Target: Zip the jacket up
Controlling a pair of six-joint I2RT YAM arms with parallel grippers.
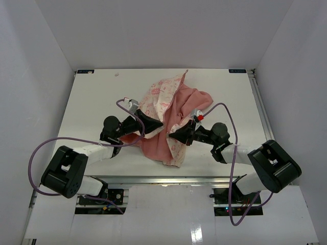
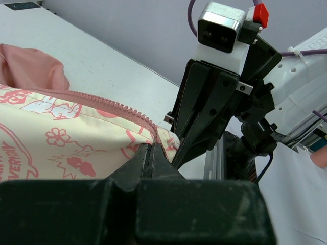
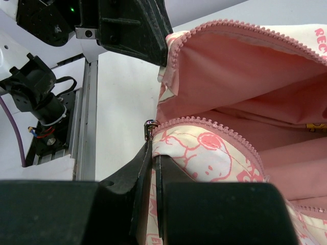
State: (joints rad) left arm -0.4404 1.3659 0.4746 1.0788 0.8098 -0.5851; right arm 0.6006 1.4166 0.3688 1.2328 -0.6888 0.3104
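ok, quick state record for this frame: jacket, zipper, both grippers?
jacket: bunched mid table, pink lining exposed
zipper: open, toothed edges apart
left gripper: shut on jacket edge beside the teeth
right gripper: shut on the other edge, just under a small metal fitting

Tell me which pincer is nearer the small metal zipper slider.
Right. The right pincer pinches the jacket just below the slider, almost touching it. The left pincer grips the other zipper edge, apart from the slider.
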